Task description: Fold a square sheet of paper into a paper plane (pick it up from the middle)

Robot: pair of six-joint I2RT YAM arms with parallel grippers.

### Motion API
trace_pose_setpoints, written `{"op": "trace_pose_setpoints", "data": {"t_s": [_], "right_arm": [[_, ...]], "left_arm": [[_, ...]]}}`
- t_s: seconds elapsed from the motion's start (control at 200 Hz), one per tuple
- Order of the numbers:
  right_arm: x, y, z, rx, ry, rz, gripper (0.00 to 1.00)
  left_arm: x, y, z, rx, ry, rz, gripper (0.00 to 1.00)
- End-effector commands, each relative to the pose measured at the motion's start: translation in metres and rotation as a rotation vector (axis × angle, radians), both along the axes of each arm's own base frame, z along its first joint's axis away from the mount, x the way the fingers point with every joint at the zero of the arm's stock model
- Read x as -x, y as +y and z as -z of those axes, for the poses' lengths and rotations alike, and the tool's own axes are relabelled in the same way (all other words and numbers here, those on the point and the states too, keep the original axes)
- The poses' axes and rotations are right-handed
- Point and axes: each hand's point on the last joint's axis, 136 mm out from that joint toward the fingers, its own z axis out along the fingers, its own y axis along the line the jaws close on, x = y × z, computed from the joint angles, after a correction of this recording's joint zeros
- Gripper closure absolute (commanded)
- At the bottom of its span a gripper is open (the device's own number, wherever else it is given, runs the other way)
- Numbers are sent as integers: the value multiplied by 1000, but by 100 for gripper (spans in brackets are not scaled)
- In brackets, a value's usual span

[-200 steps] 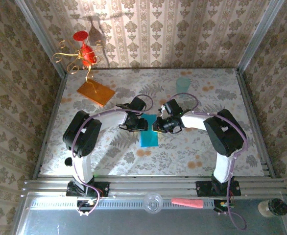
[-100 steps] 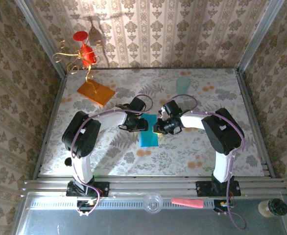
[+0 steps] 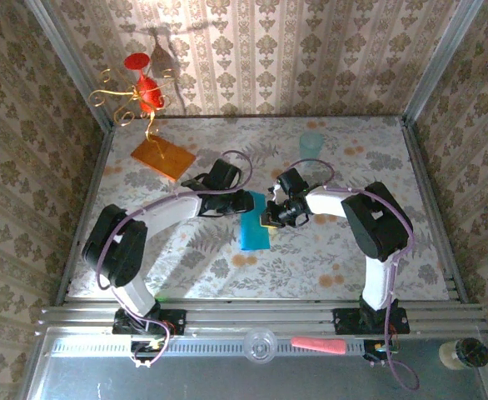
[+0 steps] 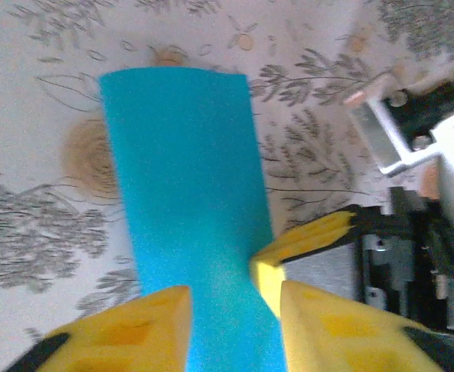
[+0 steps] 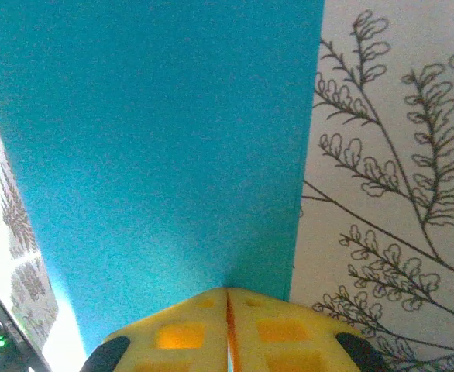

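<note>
Left hand (image 4: 231,310) is hovering part-open over the far end of the folded teal-blue paper sheet (image 4: 184,178), one yellow finger (image 4: 134,329) sitting on each side of the strip, with the paper running out ahead of the fingertips as a long narrow rectangle lying flat on the floral tabletop (image 4: 49,139). Cannot tell if these fingers are touching the sheet or staying just above it. Right hand (image 5: 227,298) is coming in from the left hand's right side. Its fingers are pressed together with only a thin seam between them, and their tips are sitting at the paper's edge. In the right wrist view the sheet is spreading flat ahead of and to the left of the tips, with bare tabletop to the right, so the fingers are looking shut on top of the paper rather than pinching it, but the contact itself is hidden under the tips. From overhead left hand is at the far left corner of the sheet and right hand is about midway along its right edge, the rest of the strip lying toward the arm bases. Well beyond the left hand an orange slab (image 3: 162,157) is lying on the tabletop, with a red and gold wire ornament (image 3: 140,92) past it in the corner. Beyond the right hand a pale mint cup (image 3: 311,144) is standing upright, apart from the paper.
</note>
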Motion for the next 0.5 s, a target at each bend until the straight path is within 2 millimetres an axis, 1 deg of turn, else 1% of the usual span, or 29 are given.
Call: {"op": "trace_pose_setpoints", "data": {"t_s": [0.0,0.115,0.205,0.27,0.495], "right_arm": [[43,-49,69,261,173,25,89],[45,-52,73,271,182,31,90],[46,-53,76,283,192,31,90],[48,-55,77,296,204,29,91],[54,-61,84,330,239,31,91]], "left_arm": [[14,-15,16,67,83,32,75],[16,-22,31,92,144,26,89],[18,-31,38,135,174,34,95],[19,-31,45,137,190,27,99],[20,-24,65,131,237,12,100]]}}
